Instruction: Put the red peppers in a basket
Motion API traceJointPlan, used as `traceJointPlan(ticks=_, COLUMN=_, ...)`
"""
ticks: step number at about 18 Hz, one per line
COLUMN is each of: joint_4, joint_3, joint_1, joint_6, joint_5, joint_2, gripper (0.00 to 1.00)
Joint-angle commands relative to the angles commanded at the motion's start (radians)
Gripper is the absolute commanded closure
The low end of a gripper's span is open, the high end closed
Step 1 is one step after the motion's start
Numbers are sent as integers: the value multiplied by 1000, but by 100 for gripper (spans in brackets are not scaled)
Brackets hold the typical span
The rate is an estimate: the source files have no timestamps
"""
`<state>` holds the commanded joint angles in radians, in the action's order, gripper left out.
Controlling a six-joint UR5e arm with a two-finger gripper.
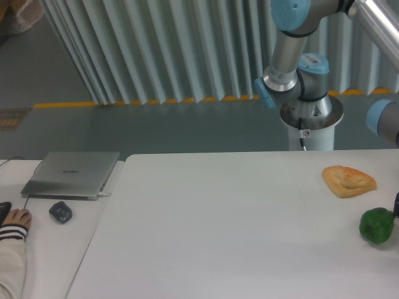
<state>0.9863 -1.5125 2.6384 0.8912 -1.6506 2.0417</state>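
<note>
Only a dark sliver of the end effector (396, 203) is showing at the right edge, so I cannot tell how its fingers are standing. Just beside it, a glossy, lumpy green pepper (377, 225) is sitting on the smooth white bench (237, 237), with a flat golden pastry (348, 180) lying near, farther back. No red pepper or basket is showing. The metal arm (293, 56) is rising behind. Well apart at left, a closed grey laptop (72, 174), a dark mouse (60, 212) and a person's hand (15, 218) are resting.
</note>
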Motion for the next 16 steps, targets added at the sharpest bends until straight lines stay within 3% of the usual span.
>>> traceJointPlan(ticks=16, joint_4=-3, joint_3=9, joint_1=3, joint_6=2, joint_5=-9, joint_2=49, gripper=0)
